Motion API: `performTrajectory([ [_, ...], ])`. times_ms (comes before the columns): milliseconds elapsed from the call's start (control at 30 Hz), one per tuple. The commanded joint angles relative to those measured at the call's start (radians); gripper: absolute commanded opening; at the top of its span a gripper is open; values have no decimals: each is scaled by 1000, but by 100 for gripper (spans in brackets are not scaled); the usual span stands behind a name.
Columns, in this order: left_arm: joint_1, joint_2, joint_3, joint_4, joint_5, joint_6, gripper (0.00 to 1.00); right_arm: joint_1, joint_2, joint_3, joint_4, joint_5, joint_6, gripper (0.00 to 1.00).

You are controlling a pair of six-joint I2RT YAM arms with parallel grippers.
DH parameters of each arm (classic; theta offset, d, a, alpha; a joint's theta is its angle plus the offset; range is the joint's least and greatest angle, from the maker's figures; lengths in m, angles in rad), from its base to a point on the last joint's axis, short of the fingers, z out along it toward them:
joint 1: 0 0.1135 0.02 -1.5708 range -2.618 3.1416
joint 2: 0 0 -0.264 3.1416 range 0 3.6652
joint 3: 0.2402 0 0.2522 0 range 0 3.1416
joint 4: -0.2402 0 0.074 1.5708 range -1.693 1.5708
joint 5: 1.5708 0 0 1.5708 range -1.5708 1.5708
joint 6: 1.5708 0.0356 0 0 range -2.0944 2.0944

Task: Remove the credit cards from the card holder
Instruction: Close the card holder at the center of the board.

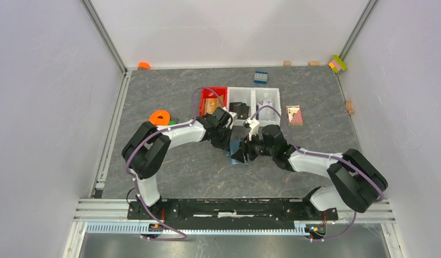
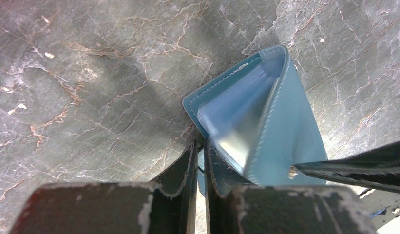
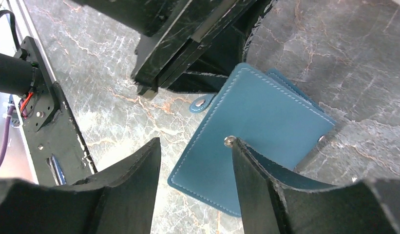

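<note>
- Two pincers are gathered at the card holder on the desk.
- Left pincer is closed on its cover edge; right pincer is spread open.
- Grip may be lost if tugged.

left claw: pinched shut | right claw: fingers spread apart
</note>
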Motion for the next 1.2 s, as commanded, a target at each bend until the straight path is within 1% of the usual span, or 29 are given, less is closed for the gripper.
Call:
performTrajectory([
  [0,1,-12,-7,26,17,-29,14,-3,-114,-46,80,80,0,59],
  [33,3,-18,-10,25,17,-29,14,-4,-129,-53,72,106,-5,56],
  [100,7,-36,-18,28,18,-29,14,-5,-154,-61,56,156,-10,47],
  [167,13,-60,-33,37,17,-31,14,-8,-155,-63,51,164,-6,33],
  [233,19,-92,-49,47,18,-32,14,-10,-128,-55,49,146,4,23],
  [333,23,-128,-72,63,17,-38,14,-10,-61,-34,51,100,16,13],
  [400,24,-148,-84,71,21,-43,14,-10,-17,-28,73,76,30,9],
  [600,23,-232,-137,116,12,-47,17,-10,98,12,54,113,37,6],
  [700,23,-257,-164,173,80,-46,18,-11,115,22,44,111,37,6],
  [800,21,-238,-166,201,142,-38,18,-10,71,6,55,101,37,7],
  [1033,21,-146,-134,243,217,-35,18,-10,-91,-67,75,111,20,9],
  [1167,21,-135,-135,266,219,-33,18,-10,-94,-80,57,122,16,10],
])
